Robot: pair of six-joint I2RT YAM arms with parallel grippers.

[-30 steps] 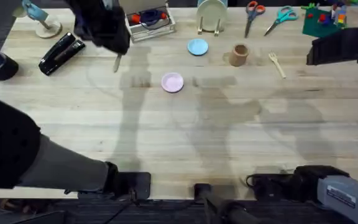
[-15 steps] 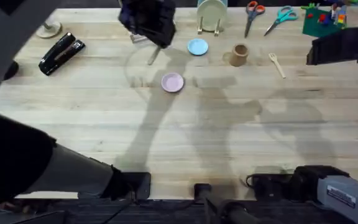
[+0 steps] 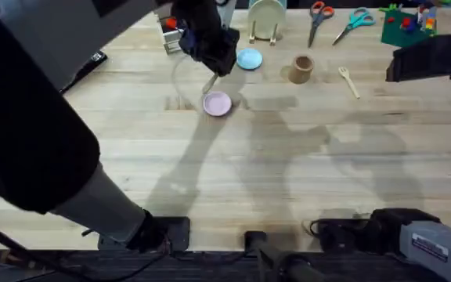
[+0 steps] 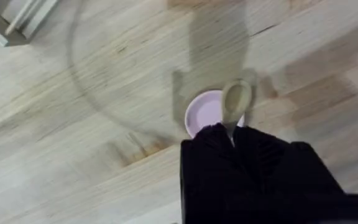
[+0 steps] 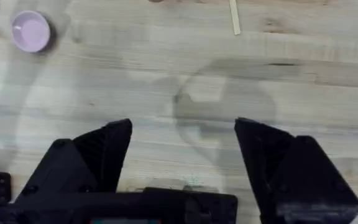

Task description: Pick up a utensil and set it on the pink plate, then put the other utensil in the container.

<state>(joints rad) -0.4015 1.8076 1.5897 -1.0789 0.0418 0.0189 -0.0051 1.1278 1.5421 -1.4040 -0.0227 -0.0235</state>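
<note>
- Our left gripper (image 4: 232,134) has its fingers closed on the utensil (image 4: 235,102), a pale wooden spoon whose bowl hangs over the pink plate (image 4: 205,112).
- We judge step one nearly complete: the spoon is above the plate but not yet released.
- Our right gripper (image 5: 182,158) hovers over bare table (image 3: 288,180), fingers wide apart and empty.
- The other utensil (image 3: 349,81), a fork, lies just beside the container (image 3: 301,69), untouched; step two remains.
</note>
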